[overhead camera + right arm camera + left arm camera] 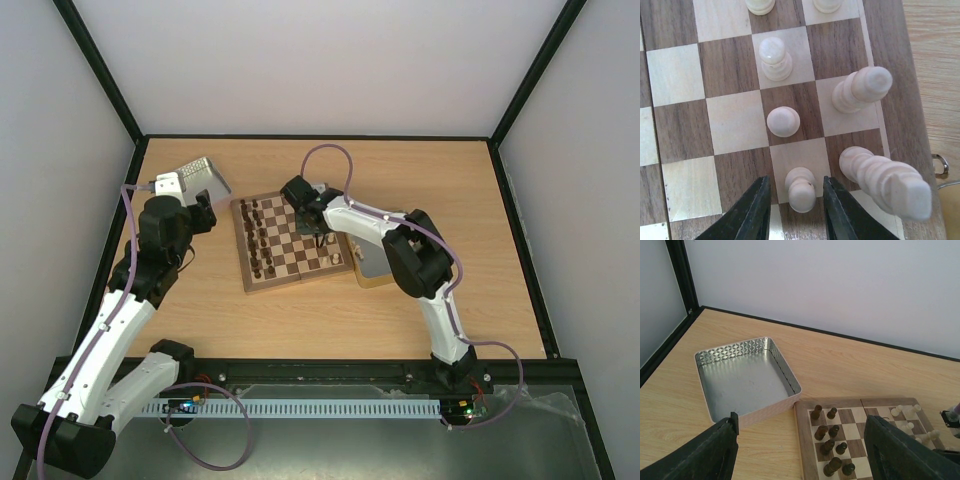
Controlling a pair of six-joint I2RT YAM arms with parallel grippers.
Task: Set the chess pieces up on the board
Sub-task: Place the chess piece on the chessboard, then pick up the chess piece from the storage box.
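Note:
The board (295, 240) lies mid-table, with dark pieces (258, 240) on its left side and cream chess pieces (333, 250) along its right. In the right wrist view my right gripper (795, 186) stands open around a cream pawn (801, 189) upright on a light square, with a small gap on each side. Nearby stand another pawn (783, 121), a third pawn (774, 57) and two taller cream pieces (862, 89) (885, 180) by the border. My left gripper (801, 440) hangs open and empty just left of the board.
An empty shiny tin (745, 377) sits just off the board's far left corner. A second tin (372, 268) lies against the board's right edge, partly under the right arm. Black frame posts and white walls ring the table.

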